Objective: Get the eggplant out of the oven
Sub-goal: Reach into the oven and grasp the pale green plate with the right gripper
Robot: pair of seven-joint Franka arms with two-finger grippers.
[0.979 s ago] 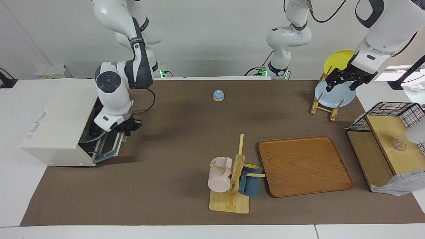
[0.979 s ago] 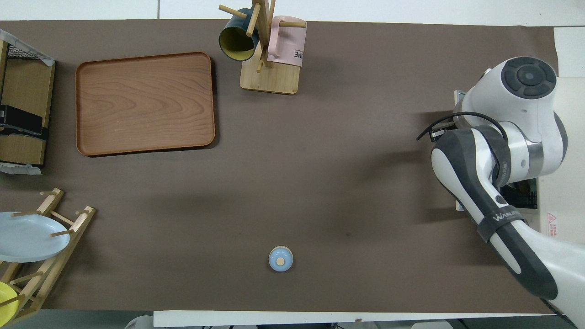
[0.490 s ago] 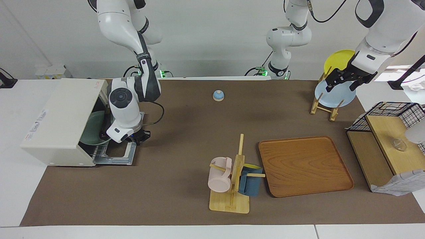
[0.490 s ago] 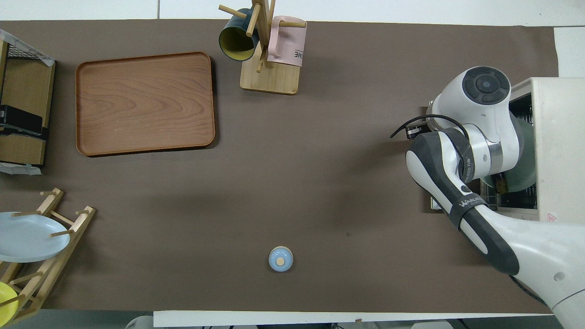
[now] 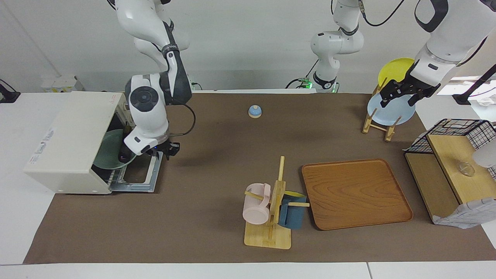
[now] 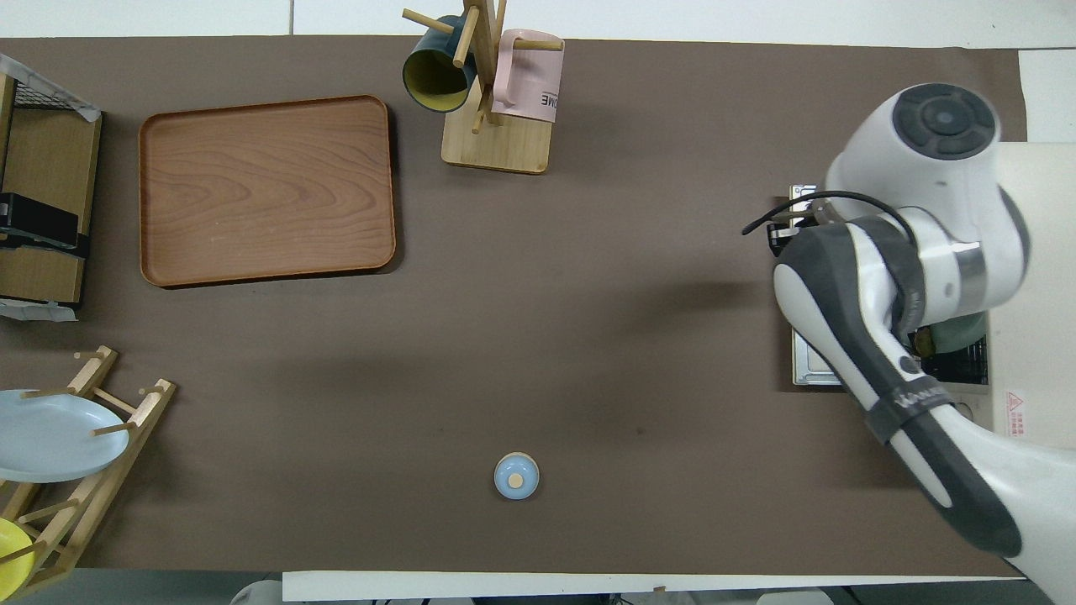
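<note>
— Looking into the oven (image 5: 66, 135), what do you see of the eggplant (image 5: 123, 157)?

— Only a small dark glossy piece, on a green plate (image 5: 106, 151) on the rack, at the mouth. The door (image 5: 141, 180) lies open and flat.

— And the right gripper (image 5: 128, 152)?

— It is in front of the mouth, over the door, well short of that dark piece. Its fingers grip nothing.

— The other arm?

— It waits. The left gripper (image 5: 399, 96) hangs over the plate rack (image 5: 376, 124), fingers apart, holding nothing.

— From overhead?

— The right arm (image 6: 874, 319) covers the oven mouth; only an edge of the plate shows. The bell (image 6: 516, 476) and tray (image 6: 266, 189) stand well apart.
</note>
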